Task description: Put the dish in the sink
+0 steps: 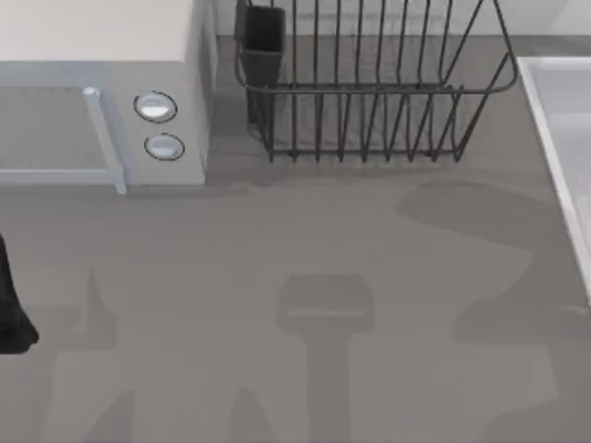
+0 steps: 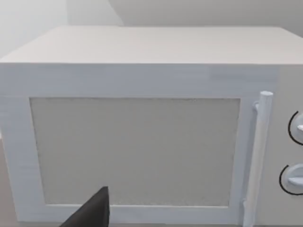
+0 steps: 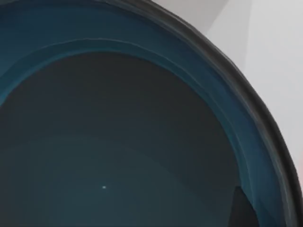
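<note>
The dish (image 3: 118, 142) is seen very close in the right wrist view: a dark grey-blue inside, a blue glazed wall and a dark rim. One dark fingertip (image 3: 242, 208) of my right gripper rests inside its wall, so the gripper looks shut on the rim. A pale surface (image 3: 279, 52) lies beyond the dish. The sink (image 1: 557, 129), pale with a raised white rim, runs along the table's right edge in the top view. My left arm (image 1: 11, 314) is parked at the table's left edge, and one of its fingers (image 2: 92, 213) points at the microwave.
A white microwave (image 1: 102, 101) with two round knobs stands at the back left. A black wire dish rack (image 1: 369, 92) with a dark cup holder (image 1: 263, 46) stands at the back middle. Arm shadows fall on the grey table (image 1: 277, 240).
</note>
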Motion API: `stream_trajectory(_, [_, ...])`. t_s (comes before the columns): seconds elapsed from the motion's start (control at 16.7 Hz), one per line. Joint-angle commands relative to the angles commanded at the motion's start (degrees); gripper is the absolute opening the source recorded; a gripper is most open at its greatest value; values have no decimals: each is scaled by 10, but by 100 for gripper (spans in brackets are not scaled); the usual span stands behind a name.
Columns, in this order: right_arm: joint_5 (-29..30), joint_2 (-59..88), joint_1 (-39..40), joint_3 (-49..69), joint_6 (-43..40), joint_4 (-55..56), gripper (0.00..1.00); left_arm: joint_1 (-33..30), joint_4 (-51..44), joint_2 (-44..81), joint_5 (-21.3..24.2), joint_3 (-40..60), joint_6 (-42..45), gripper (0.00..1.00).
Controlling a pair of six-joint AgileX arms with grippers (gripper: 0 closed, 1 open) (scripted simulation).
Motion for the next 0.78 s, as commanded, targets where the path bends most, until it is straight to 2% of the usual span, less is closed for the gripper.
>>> stream_trajectory(0.24, [1,4,3,1,1,0,0,0,0,0,0,0,0,100])
stream_trajectory(0.42, [-1,43,2,-3,1,40,0,0,0,0,0,0,0,100])
stream_trajectory(0.78, [-2,240,-2,-28,-1,269,0,0,0,0,0,0,0,100])
